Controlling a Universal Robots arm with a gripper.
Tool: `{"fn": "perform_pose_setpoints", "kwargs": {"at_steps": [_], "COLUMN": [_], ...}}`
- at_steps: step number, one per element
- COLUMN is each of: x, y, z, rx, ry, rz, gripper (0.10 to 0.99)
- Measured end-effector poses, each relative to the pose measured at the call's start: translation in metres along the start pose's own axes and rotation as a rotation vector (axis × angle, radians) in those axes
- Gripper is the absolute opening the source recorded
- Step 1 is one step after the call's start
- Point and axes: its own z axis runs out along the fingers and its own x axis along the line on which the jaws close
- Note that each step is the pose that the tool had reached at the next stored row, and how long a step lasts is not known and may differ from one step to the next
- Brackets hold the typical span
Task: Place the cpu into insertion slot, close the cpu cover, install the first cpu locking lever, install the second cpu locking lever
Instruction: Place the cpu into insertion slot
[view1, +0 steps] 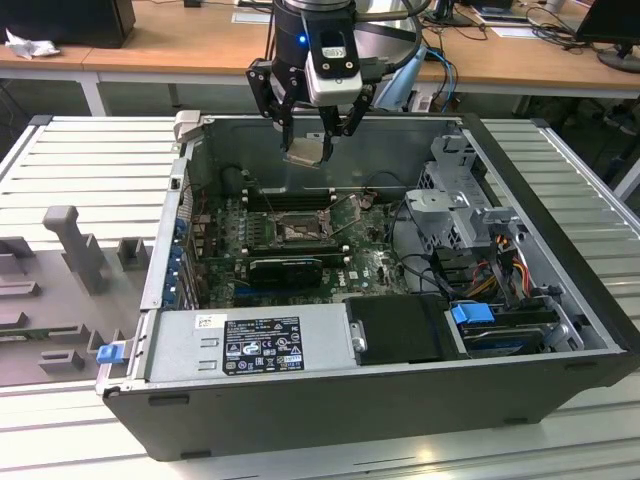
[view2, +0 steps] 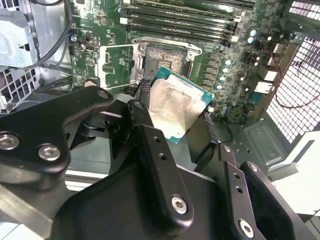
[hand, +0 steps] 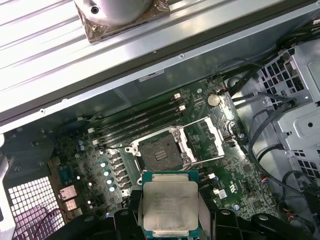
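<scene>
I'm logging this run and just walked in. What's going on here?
The arm's gripper holds the cpu by its edges above the open computer case. The insertion slot inside is empty, with the cpu cover swung open beside it. The chip is not yet seated.

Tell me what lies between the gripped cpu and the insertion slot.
Nothing: in the first wrist view, open air separates the cpu from the insertion slot.

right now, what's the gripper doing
The gripper is shut on the cpu, held over the open case; the insertion slot is empty.
</scene>
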Motion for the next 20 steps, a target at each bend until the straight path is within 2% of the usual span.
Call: {"fn": "perform_pose_setpoints", "kwargs": {"at_steps": [20], "x": [0.0000], "y": [0.0000], "z": [0.0000], "rx": [-0.001], "ry": [-0.0040], "rz": [0.044], "gripper": [0.533]}}
